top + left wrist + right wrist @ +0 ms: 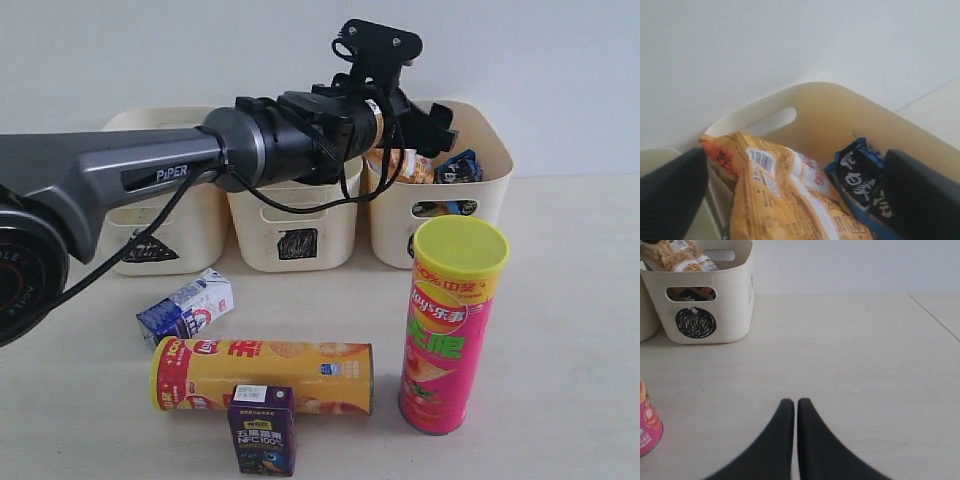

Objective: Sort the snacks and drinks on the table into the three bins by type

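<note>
My left gripper (415,135) hangs open over the circle-marked bin (490,170) at the back right. Its fingers stand wide apart on either side of the orange bag (785,195), which lies in the bin next to the blue bag (860,175). The pink Lay's tube (450,330) stands upright on the table (570,300). The yellow-orange tube (265,375) lies on its side, with the purple juice box (262,430) upright in front of it and the blue-and-white milk box (188,308) lying to its back left. My right gripper (792,402) is shut and empty above bare table.
The triangle-marked bin (170,250) and the square-marked bin (295,245) stand left of the circle bin, partly behind my left arm (150,175). The right wrist view shows the circle bin (735,305) and a table edge (935,315) far off.
</note>
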